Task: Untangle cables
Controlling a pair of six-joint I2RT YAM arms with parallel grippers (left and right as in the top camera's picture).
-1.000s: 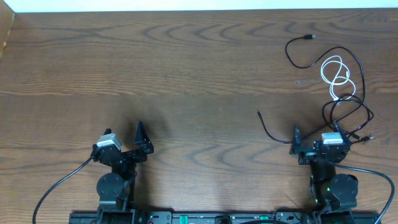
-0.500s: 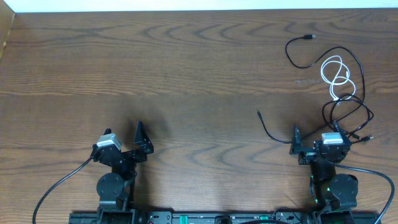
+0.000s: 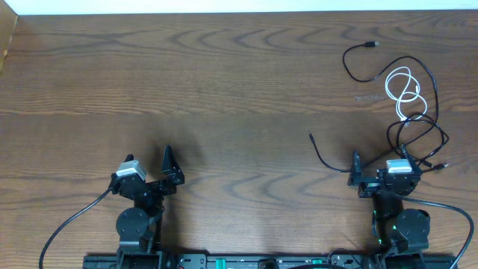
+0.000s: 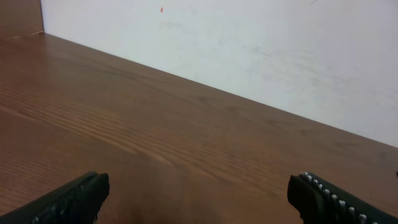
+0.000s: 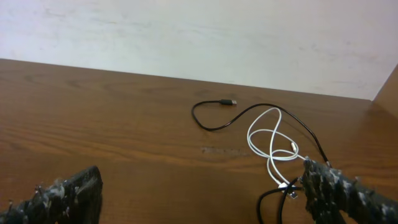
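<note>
Held up above the wooden table (image 3: 224, 90), right gripper (image 3: 379, 161) has its jaws spread wide, nothing between them. Left gripper (image 3: 147, 161) sits well apart from it on the robot's left side, jaws just as wide, also empty.

Cables mostly lie beyond the right gripper, toward the far table edge and a bit to its right. White cable (image 3: 403, 99) is curled in a loose figure-eight out past the right gripper's right jaw. Black cables (image 3: 411, 138) cross it.

One black cord loops farther out from the right gripper and ends in a small plug (image 5: 229, 101). A black knot shows beside the right gripper's right jaw in view; can't tell whether the two touch or how far apart they are. A loose black end (image 3: 311, 136) trails off near the right gripper's left jaw.
</note>
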